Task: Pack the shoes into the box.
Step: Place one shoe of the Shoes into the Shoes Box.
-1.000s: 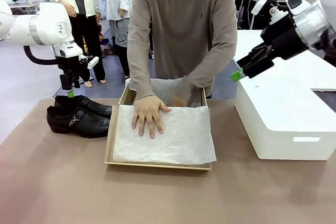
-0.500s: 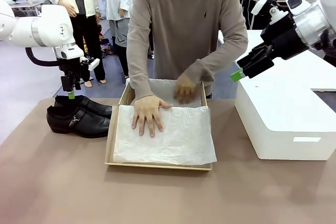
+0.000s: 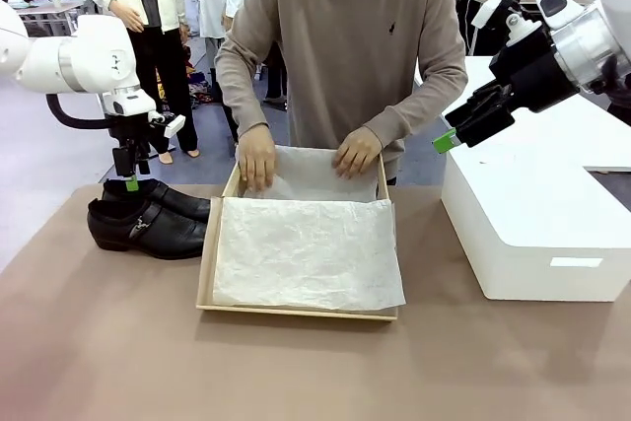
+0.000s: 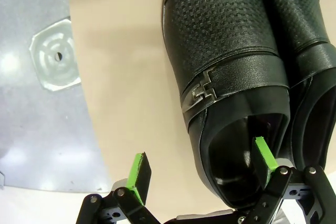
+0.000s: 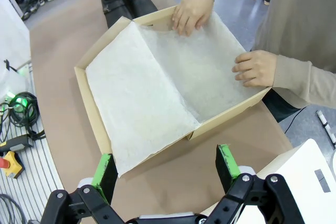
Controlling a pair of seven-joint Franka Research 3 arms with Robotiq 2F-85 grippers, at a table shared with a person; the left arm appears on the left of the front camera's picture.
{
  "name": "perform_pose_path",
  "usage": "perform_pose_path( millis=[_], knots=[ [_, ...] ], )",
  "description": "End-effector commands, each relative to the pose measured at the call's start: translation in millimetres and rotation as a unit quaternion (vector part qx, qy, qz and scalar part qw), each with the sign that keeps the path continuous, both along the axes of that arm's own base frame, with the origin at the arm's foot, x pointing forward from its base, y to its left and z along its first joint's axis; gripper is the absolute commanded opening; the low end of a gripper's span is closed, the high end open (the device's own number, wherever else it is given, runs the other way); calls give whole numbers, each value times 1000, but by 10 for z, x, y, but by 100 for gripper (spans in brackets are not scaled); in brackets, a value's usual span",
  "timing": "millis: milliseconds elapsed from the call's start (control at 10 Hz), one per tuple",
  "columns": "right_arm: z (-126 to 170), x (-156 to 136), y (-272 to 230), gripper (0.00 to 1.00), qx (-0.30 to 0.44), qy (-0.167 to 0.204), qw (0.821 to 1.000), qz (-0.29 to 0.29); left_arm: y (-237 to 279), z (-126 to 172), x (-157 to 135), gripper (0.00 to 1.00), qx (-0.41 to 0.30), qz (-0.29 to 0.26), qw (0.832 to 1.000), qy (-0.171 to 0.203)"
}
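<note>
The pair of black shoes lies side by side at the table's left, toes toward the box. My left gripper hangs open just above their heel end. In the left wrist view one green pad is over the nearer shoe's opening and the other is over bare table, with the left gripper holding nothing. The tan box sits mid-table, lined with white tissue paper. The person's hands rest at its far wall. My right gripper is open in the air at the right.
A large white box stands on the table's right side under my right arm. The table's left edge runs close beside the shoes. Clothed mannequins stand behind, far left. Brown tabletop lies bare in front of the tan box.
The person's hand has lifted off the tissue in the middle of the box; both hands now sit at its far wall. My left arm has lowered slightly; the right has not moved.
</note>
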State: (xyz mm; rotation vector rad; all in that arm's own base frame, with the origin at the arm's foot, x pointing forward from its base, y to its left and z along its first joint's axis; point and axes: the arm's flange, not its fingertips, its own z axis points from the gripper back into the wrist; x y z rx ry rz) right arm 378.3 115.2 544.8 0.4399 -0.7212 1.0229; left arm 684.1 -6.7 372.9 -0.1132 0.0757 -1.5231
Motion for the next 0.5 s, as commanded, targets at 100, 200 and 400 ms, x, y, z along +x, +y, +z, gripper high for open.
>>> perform_pose_path(
  millis=[100, 200, 400],
  knots=[
    [-6, 28, 1, 100, 11, -5, 1000, 7, 16, -95, -39, 100, -4, 1, 1000, 1],
    [-6, 28, 1, 100, 11, -5, 1000, 7, 25, -127, -52, 100, -7, 3, 1000, 6],
    [-6, 28, 1, 100, 11, -5, 1000, 7, 25, -173, -92, 100, -10, 7, 1000, 10]
  ],
)
